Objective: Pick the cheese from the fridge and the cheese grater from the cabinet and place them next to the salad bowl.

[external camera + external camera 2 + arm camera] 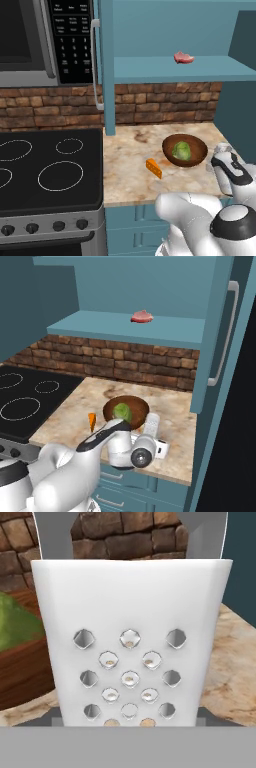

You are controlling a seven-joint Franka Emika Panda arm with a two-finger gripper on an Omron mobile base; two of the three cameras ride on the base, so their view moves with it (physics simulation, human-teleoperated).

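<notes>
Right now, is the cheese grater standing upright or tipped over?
Upright. The cheese grater stands on the counter right of the salad bowl, handle on top, holes facing the hand camera.

A beige marbled stone counter [127,165] runs beneath a red-brown brick backsplash wall [150,102], bordered on one side by a black glass cooktop [50,165] marked with white burner rings and a row of dark knobs along its grey front. A black microwave with a keypad [72,40] hangs above the cooktop. Teal-blue drawer fronts with grey handles [125,483] sit below the counter's edge.
</notes>
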